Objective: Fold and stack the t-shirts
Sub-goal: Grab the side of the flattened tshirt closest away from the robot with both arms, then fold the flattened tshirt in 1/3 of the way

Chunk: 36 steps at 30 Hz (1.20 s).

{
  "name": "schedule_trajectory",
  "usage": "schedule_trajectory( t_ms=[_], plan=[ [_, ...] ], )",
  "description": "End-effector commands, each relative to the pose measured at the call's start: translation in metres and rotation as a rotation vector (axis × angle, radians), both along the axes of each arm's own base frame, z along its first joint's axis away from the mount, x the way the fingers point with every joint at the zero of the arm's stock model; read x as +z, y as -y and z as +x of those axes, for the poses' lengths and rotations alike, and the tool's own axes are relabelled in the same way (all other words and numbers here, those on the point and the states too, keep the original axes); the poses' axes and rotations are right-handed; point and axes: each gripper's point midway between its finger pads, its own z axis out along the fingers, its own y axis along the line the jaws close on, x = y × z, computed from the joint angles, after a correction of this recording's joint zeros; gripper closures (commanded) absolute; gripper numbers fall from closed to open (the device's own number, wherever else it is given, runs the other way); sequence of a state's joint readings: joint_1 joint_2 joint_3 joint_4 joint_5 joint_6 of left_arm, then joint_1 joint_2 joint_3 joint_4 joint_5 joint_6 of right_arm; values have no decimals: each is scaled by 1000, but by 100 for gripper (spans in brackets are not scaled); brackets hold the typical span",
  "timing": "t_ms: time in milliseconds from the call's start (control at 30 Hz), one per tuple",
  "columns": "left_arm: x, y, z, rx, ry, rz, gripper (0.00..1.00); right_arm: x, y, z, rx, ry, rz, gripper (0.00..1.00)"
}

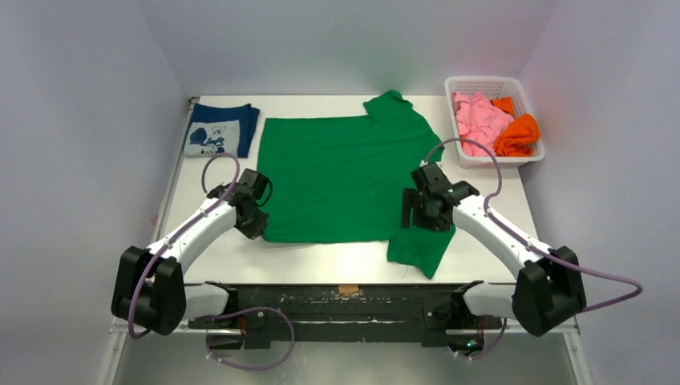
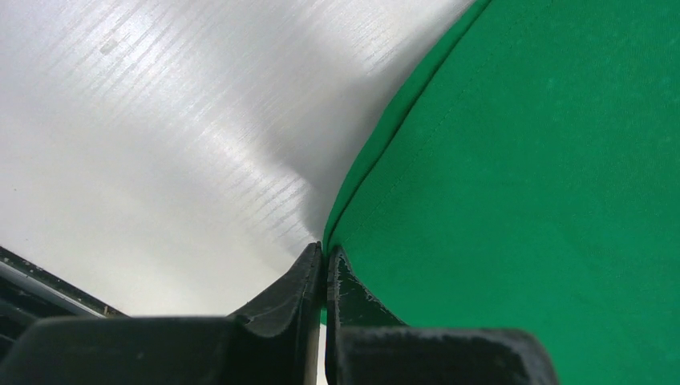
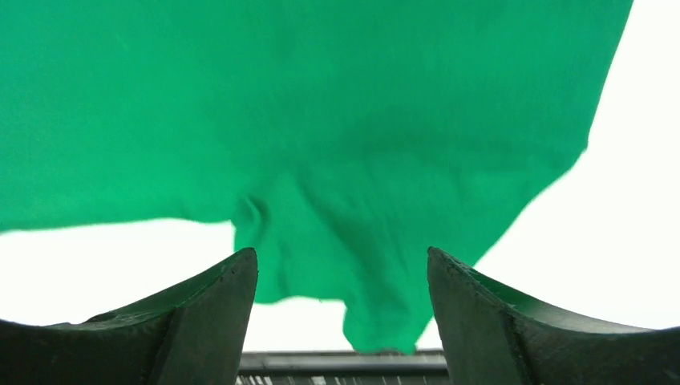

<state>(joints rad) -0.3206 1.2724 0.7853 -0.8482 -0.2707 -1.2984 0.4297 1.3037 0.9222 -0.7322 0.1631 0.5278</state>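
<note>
A plain bright green t-shirt [image 1: 345, 176] lies spread flat on the white table, with one sleeve at the far right and one at the near right [image 1: 418, 250]. My left gripper [image 1: 255, 228] is at the shirt's near left corner. In the left wrist view it [image 2: 325, 253] is shut on the hem of the green cloth [image 2: 521, 176]. My right gripper [image 1: 410, 210] is open and empty above the near right sleeve. In the right wrist view the sleeve [image 3: 377, 265] shows between its spread fingers, with the gripper [image 3: 342, 261] not touching it. A navy blue t-shirt [image 1: 218, 131] with a white print lies folded at the back left.
A white basket [image 1: 481, 81] at the back right holds a pink shirt [image 1: 477, 116] and an orange shirt [image 1: 517, 135]. White walls close in the table on the left, back and right. A black rail [image 1: 345, 301] runs along the near edge.
</note>
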Motion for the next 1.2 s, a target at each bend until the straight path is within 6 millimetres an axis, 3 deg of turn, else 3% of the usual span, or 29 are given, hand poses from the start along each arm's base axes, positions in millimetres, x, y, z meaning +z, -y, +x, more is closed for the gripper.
schedule_trajectory(
  t_ms=[0,167,433,633,733,867,967,1033,1167],
  plan=[
    [-2,-13,-9,-3,-24,52,100,-17,12,-75,-15,-204,5,28],
    [-8,-10,-13,-10,-35,36,100,-35,9,-101,0,-277,27,42],
    [-14,-10,-20,-18,-55,25,100,-68,-5,-99,18,-296,80,54],
    [-17,-11,-29,-19,-73,24,100,-78,0,-114,-8,-352,69,82],
    [-19,-11,-37,-12,-67,8,100,-72,-2,-128,-12,-370,87,98],
    [-18,-11,-50,3,-50,-28,100,-53,-7,-135,-3,-367,120,100],
    [-10,-7,-48,-18,6,-57,100,-37,-7,-120,2,-302,106,100],
    [0,0,-40,-51,41,-86,100,-25,-18,-104,24,-262,141,100],
    [18,8,-24,-89,75,-106,100,3,-38,-60,47,-132,182,100]
  ],
)
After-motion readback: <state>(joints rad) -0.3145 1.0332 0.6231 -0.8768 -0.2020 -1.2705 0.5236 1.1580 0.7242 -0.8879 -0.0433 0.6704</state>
